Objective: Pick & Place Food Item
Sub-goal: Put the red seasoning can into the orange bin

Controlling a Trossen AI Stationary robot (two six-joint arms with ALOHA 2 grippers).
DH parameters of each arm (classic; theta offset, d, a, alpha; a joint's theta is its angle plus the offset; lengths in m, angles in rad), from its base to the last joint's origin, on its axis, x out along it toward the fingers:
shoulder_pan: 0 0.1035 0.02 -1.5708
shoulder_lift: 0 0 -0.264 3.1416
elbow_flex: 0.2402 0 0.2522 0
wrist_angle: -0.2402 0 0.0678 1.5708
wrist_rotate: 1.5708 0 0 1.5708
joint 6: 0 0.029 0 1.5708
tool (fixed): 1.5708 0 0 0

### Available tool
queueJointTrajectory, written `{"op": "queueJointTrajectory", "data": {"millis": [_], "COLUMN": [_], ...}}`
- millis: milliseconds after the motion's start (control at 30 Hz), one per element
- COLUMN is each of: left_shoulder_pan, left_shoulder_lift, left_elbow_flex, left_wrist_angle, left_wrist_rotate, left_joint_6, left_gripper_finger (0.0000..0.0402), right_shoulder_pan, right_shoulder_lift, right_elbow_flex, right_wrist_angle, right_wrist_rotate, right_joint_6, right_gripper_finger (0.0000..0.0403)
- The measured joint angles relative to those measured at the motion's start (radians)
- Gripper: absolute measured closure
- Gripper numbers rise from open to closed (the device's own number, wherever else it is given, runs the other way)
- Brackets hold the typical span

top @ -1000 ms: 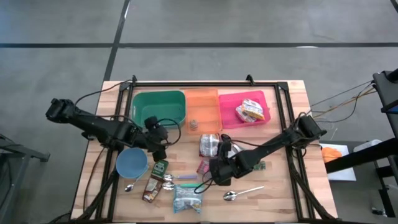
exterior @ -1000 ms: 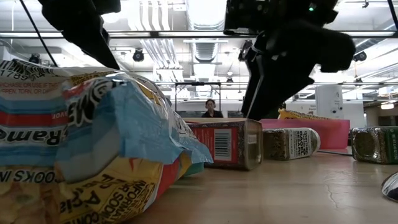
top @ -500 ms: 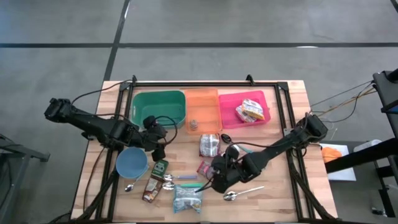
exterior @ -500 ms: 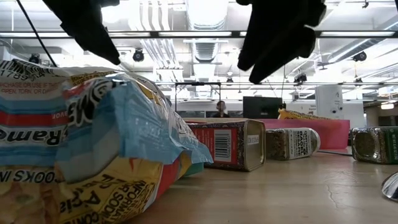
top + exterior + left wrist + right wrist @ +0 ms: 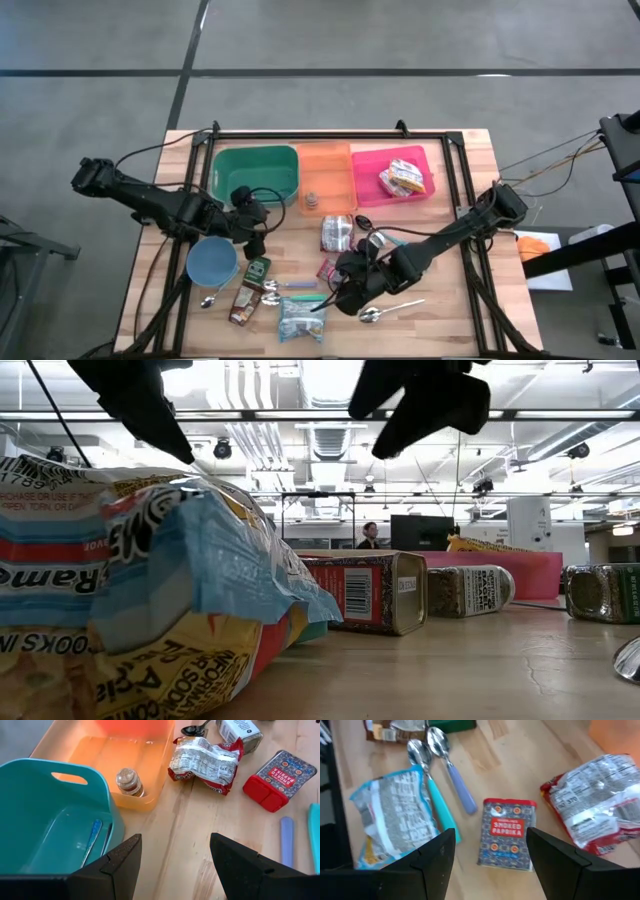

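**Both pairs of fingers spread and empty; paprika tin lies under the right pair**

The right gripper (image 5: 490, 852) has its two dark fingers (image 5: 432, 852) well apart with nothing between them. It hangs above the table (image 5: 450, 310) without touching anything. In the right wrist view the red smoked paprika tin (image 5: 507, 832) lies flat on the wood in the gap between the fingers, label up, clear of both. From the tin, a crumpled red-edged snack packet (image 5: 597, 807) lies at about 2 o'clock, a blue-handled spoon (image 5: 452, 775) at 10 o'clock, and a teal-handled spoon (image 5: 432, 795) beside it, touching a blue ramen packet (image 5: 395, 822) at 9 o'clock.

From above, the right gripper (image 5: 345, 290) sits low of the table's centre, with the tin (image 5: 327, 268) just beside it at 11 o'clock and the ramen packet (image 5: 300, 320) at 7 o'clock. A metal spoon (image 5: 385, 312) lies at its 4 o'clock.

The left gripper (image 5: 172, 857) is also spread wide and empty, held over bare wood near the green bin (image 5: 45, 820). An orange bin (image 5: 120, 755) holding a small spice jar (image 5: 129, 781) lies ahead of it, at 11 o'clock. In the high view the left gripper (image 5: 256, 235) sits at 5 o'clock off the green bin (image 5: 255, 172), above a blue bowl (image 5: 212, 262). A pink bin (image 5: 400, 190) at the table's far right holds a yellow snack bag (image 5: 402, 178).
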Motion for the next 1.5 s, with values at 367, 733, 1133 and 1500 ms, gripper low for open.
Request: {"op": "queueJointTrajectory", "data": {"millis": [367, 733, 1133, 1500], "left_shoulder_pan": [0.0, 0.0, 0.0, -0.001], "left_shoulder_lift": [0.0, 0.0, 0.0, 0.0], "left_elbow_flex": [0.001, 0.001, 0.001, 0.001], "left_wrist_angle": [-0.001, -0.001, -0.001, -0.001], "left_wrist_rotate": [0.001, 0.001, 0.0, 0.0], "left_joint_6": [0.034, 0.05, 0.05, 0.049], "left_gripper_finger": [0.0166, 0.0166, 0.0166, 0.0166], "right_shoulder_pan": [-0.001, -0.002, -0.004, -0.003], "right_shoulder_lift": [-0.001, 0.0, 0.007, 0.007], "right_elbow_flex": [-0.007, -0.026, -0.037, -0.064], "right_wrist_angle": [0.126, 0.129, 0.134, 0.124], "right_wrist_rotate": [-0.101, -0.146, 0.008, 0.009], "right_joint_6": [-0.077, -0.037, 0.089, 0.124], "right_gripper_finger": [0.0161, 0.0161, 0.0161, 0.0161]}}
